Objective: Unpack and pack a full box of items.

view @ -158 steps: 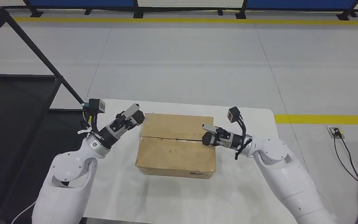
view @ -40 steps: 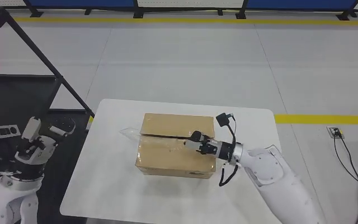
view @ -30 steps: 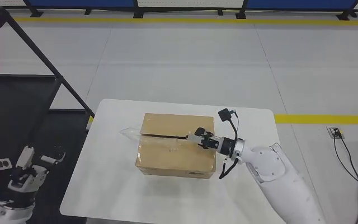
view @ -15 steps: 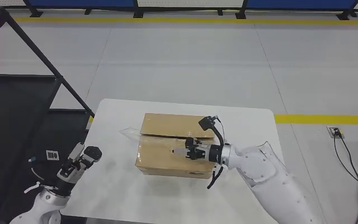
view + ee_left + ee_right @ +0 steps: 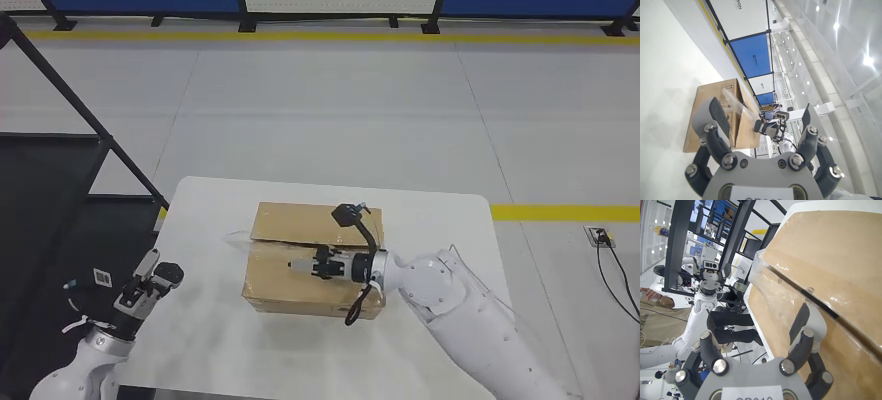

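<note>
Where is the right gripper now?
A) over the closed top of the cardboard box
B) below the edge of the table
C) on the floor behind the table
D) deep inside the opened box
A: in the top view the right gripper is over the cardboard box, whose flaps are closed.

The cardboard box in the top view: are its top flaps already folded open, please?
No, both top flaps of the cardboard box lie flat, meeting along a dark seam.
</note>
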{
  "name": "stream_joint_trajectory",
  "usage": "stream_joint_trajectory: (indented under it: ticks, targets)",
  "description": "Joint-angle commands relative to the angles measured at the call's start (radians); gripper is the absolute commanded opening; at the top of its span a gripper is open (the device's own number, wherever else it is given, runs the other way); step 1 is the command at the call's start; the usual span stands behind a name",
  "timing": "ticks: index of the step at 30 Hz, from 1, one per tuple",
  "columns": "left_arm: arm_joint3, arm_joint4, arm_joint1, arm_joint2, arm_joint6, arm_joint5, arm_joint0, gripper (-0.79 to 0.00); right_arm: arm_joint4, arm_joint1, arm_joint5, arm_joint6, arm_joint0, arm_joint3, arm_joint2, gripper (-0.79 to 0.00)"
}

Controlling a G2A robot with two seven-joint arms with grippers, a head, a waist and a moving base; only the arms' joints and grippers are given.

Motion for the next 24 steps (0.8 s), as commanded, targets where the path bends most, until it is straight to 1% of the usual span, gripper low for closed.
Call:
stream_joint_trajectory:
  ticks: [1,8,11,15,17,19,21,24]
  targets:
    - [0.025,0.013,-0.002,0.023,0.012,0.005,-0.017,0.0,0.01,-0.011,-0.003,-0.002,0.024,0.018,-0.019,0.0]
    - [0.111,0.041,-0.008,0.07,0.077,0.011,-0.072,0.0,0.043,-0.054,-0.011,-0.005,0.102,0.075,-0.093,0.0]
    - [0.13,0.069,-0.01,0.095,0.076,-0.002,-0.08,0.0,0.058,-0.075,-0.016,-0.003,0.137,0.105,-0.123,0.0]
    - [0.131,0.138,-0.011,0.12,0.085,-0.028,-0.085,0.0,0.076,-0.096,-0.057,0.003,0.169,0.134,-0.149,0.0]
    - [0.12,0.177,-0.012,0.135,0.097,-0.038,-0.087,0.0,0.086,-0.106,-0.092,0.004,0.18,0.146,-0.158,0.0]
    - [0.095,0.261,-0.012,0.144,0.144,-0.041,-0.09,0.0,0.085,-0.111,-0.121,-0.007,0.183,0.154,-0.159,0.0]
    - [0.052,0.392,-0.013,0.156,0.225,-0.036,-0.087,0.0,0.079,-0.111,-0.163,-0.034,0.174,0.153,-0.146,0.0]
    - [-0.027,0.603,-0.015,0.175,0.348,-0.008,-0.069,0.0,0.058,-0.096,-0.221,-0.066,0.137,0.134,-0.1,0.0]
